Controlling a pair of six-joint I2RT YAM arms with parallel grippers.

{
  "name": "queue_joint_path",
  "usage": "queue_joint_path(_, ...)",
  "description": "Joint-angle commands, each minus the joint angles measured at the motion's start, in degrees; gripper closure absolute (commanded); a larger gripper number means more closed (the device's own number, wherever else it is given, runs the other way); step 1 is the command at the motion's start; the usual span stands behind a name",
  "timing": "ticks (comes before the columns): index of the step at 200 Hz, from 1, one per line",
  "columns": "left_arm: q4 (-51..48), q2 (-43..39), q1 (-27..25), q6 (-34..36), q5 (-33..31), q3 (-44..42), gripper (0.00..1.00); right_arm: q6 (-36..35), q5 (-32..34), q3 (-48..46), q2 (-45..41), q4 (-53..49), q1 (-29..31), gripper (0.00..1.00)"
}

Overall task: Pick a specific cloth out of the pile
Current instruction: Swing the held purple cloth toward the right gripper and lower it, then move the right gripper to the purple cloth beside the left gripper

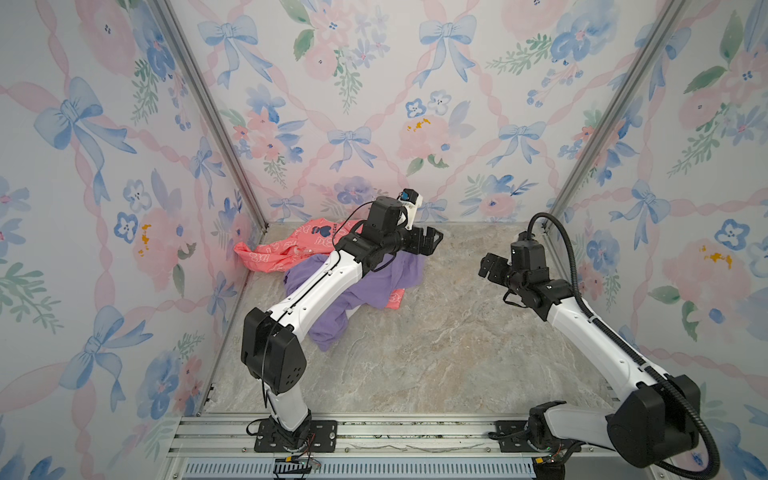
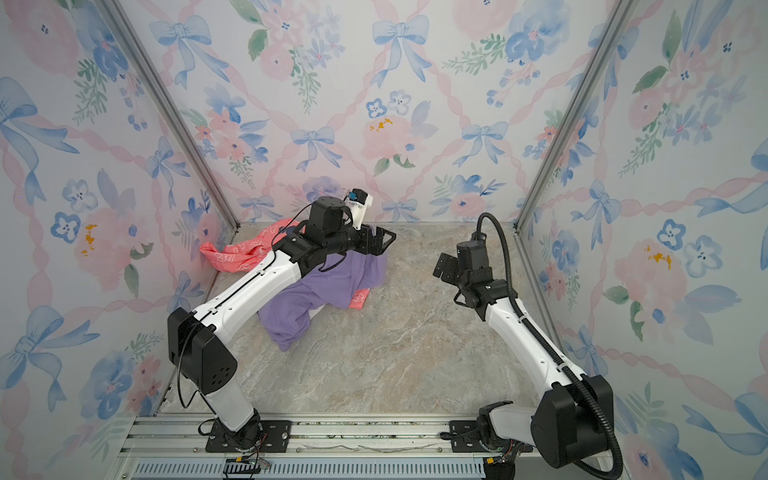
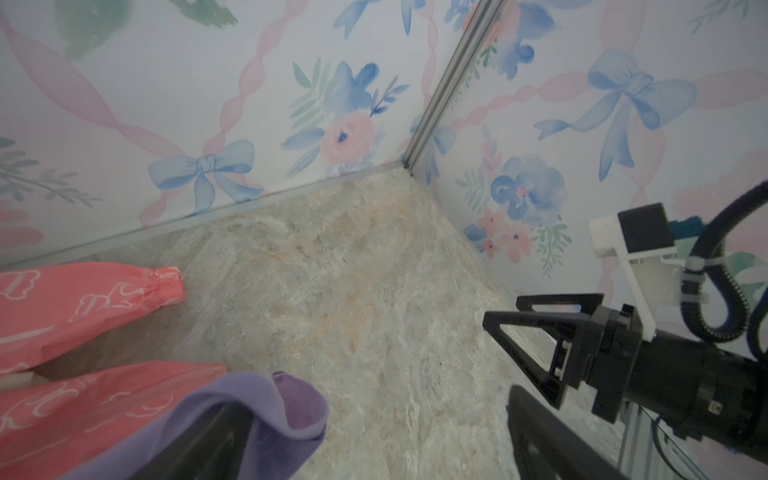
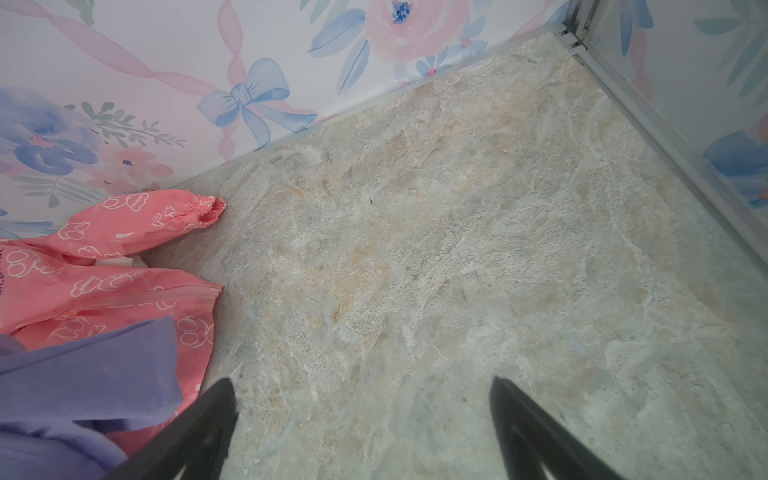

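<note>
Both jaws are wide open and hold nothing.
The left jaws hang at the edge of the purple cloth (image 1: 395, 274), left of middle in both top views, lying on the pink jacket (image 1: 282, 251). Pinch only purple, then lift slowly.

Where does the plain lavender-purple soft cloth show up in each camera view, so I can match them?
Top view: lavender-purple cloth, left of centre, partly under the left arm.
Top view: same spot, partly under that arm.
Left wrist view: folded edge beside the coral-pink printed jacket.
Right wrist view: overlapping the jacket.
Shared landmark: that jacket, touching the cloth.
</note>
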Motion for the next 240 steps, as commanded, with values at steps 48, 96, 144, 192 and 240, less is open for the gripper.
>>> queue_joint_path(48,-2.1,-0.2,0.4,-0.8,6.7,-0.7,0.18,-9.6,-23.0,1.7,4.0,12.5,1.8,0.03)
queue_joint_path(96,-2.1,-1.6,2.1,-0.9,6.6,-1.2,0.19,-13.9,-33.8,2.8,9.9,19.0,4.0,0.03)
queue_joint_path(144,-2.1,-2.9,2.6,-0.9,5.6,-1.5,0.19,-12.5,-39.4,-0.8,15.5,37.1,8.7,0.28)
queue_joint_path(192,-2.0,-3.8,3.7,-1.5,6.0,-1.9,0.19,-13.4,-38.1,1.8,21.1,42.8,11.7,0.33)
queue_joint_path(240,-2.1,-4.3,4.5,-2.1,6.4,-2.3,0.18,-12.4,-35.6,5.8,25.9,43.2,13.1,0.98)
